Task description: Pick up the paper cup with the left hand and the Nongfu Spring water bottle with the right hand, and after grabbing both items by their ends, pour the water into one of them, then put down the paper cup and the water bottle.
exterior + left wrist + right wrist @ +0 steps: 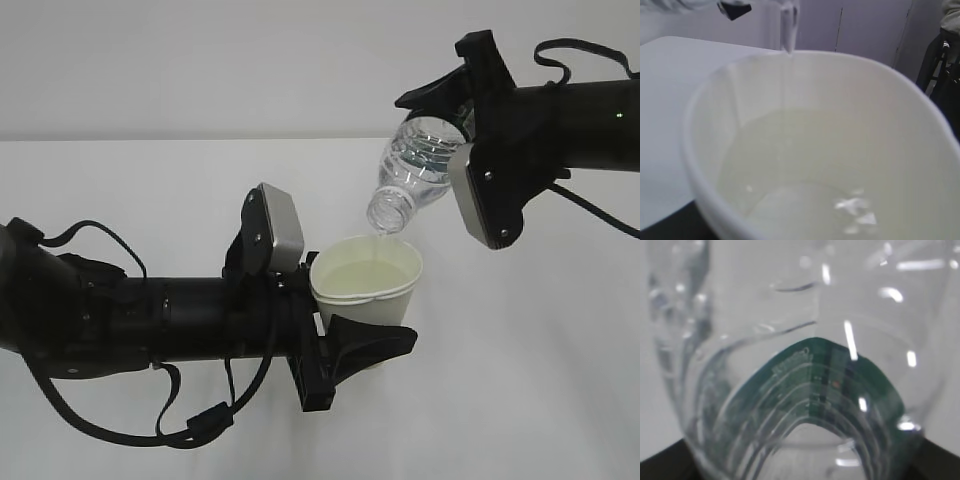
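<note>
Left hand grips the paper cup. At one o'clock, right hand clamps the Nongfu Spring water bottle, tipped neck-down. The left wrist view shows water pooled inside; right wrist shows the green label, lettering unreadable.

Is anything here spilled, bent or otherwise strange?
No spill shows on the table. One oddity: the paper cup, held by the left hand, has a squeezed rim, more oval than round in the left wrist view. The tilted bottle, held by the right hand, sends its water into the cup.
</note>
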